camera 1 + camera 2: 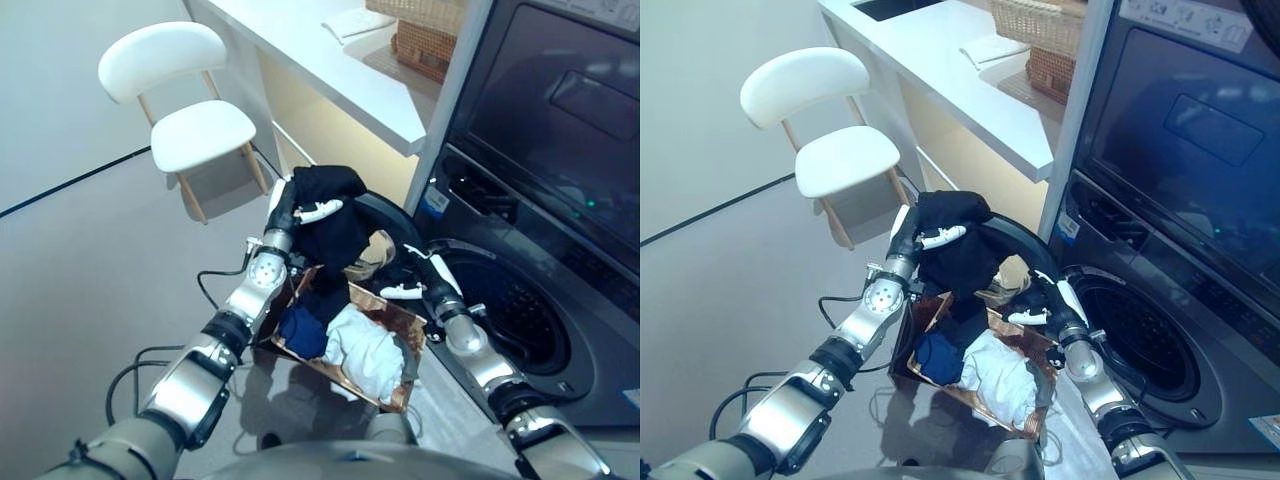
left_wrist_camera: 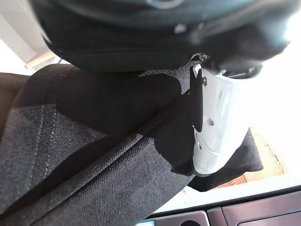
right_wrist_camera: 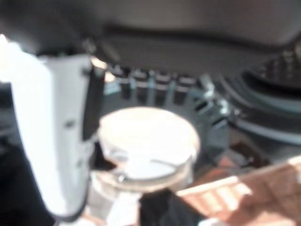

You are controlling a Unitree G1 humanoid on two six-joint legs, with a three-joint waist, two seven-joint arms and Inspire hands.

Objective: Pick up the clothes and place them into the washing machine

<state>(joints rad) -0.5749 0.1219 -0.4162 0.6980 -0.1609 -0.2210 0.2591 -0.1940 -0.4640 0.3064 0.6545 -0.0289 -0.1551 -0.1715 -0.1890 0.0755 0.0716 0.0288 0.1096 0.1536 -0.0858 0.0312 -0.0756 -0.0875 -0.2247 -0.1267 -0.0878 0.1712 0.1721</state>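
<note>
Laundry basket (image 1: 404,322) of clothes set before an open washing machine (image 1: 520,310).
Black garment (image 1: 330,215) is pinched aloft by the left hand (image 1: 300,210) above the basket; the right hand (image 1: 420,280), whose fingers are spread open, hovers by the drum opening. Farther off, a white chair (image 1: 185,95) and counter (image 1: 330,70) are seen.

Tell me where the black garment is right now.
The black garment is lifted in the left hand, above the laundry basket, left of the washing machine's open drum.
</note>
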